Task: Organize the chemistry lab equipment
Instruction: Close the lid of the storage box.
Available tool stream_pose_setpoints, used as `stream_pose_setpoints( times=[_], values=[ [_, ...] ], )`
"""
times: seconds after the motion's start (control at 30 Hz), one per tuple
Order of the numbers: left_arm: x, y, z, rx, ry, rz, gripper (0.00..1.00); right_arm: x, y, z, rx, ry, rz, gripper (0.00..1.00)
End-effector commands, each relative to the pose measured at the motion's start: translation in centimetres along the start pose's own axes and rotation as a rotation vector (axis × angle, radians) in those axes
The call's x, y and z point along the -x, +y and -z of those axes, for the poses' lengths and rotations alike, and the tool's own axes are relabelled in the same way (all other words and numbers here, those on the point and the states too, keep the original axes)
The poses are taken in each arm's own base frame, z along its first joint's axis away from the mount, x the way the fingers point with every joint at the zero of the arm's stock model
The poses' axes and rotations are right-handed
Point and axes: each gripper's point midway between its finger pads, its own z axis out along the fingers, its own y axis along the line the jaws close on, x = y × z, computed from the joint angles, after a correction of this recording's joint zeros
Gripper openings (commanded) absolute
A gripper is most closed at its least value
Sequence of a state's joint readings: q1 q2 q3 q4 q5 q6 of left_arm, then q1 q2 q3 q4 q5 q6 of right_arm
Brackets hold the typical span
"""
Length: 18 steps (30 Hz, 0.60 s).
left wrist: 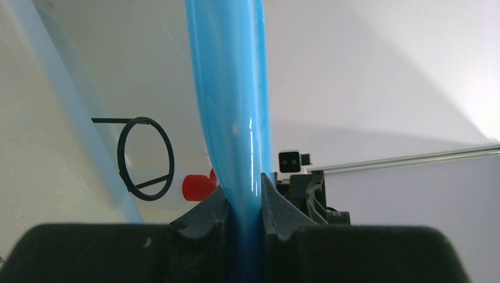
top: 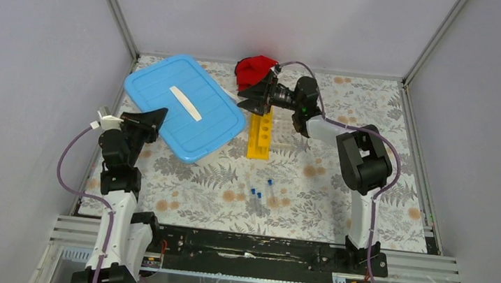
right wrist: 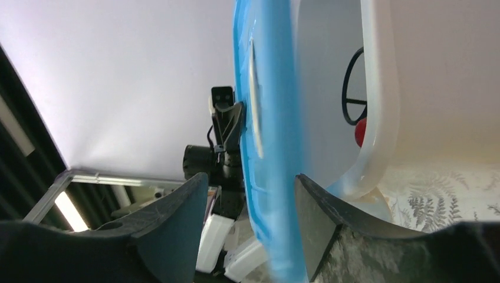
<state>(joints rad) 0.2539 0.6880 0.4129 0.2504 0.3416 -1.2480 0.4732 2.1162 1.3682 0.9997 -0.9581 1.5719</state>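
top view: blue lid (top: 162,90) lies just left of the yellow rack (top: 259,139). left wrist: i see my left gripper (left wrist: 243,194) clamped on the lid's edge. right wrist: my right gripper (right wrist: 250,180) straddles the lid, jaws apart.

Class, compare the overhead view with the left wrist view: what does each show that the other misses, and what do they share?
Only the overhead view shows the yellow rack and the loose blue-capped tubes. Only the left wrist view shows a black wire ring, and how the left gripper pinches the blue lid by its edge. Both show that lid with the left gripper at it. Each also shows something red, perhaps the same thing.
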Motion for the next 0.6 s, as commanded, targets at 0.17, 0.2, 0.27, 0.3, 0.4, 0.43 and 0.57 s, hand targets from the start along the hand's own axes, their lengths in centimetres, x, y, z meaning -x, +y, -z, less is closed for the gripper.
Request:
stream_pose_setpoints(
  times=[0.17,0.2,0.27,0.3,0.4,0.43,0.57],
  values=[
    [2.6,-1.6,-0.1,-0.057,-0.138,0.01,0.0,1.7,2.0,1.6,-0.215,-0.178,0.23,0.63],
    [2.7,-1.5,-0.1,-0.056,-0.144,0.014,0.0,1.7,1.9,1.8,-0.236,-0.191,0.241,0.64],
    [2.9,-1.3,0.0,-0.052,-0.162,0.032,0.0,1.8,1.8,2.3,-0.271,-0.218,0.26,0.64],
    [3.1,-1.2,0.0,-0.053,-0.174,0.039,0.0,1.7,1.5,2.6,-0.292,-0.228,0.272,0.63],
    [3.4,-0.7,0.0,-0.053,-0.2,0.077,0.0,1.3,0.9,3.5,-0.345,-0.259,0.289,0.63],
    [3.4,-0.5,0.1,-0.054,-0.206,0.09,0.0,1.0,0.7,3.8,-0.359,-0.265,0.295,0.63],
    [3.4,0.6,0.2,-0.041,-0.227,0.12,0.0,-0.5,-0.6,4.3,-0.428,-0.285,0.32,0.63]
  ],
)
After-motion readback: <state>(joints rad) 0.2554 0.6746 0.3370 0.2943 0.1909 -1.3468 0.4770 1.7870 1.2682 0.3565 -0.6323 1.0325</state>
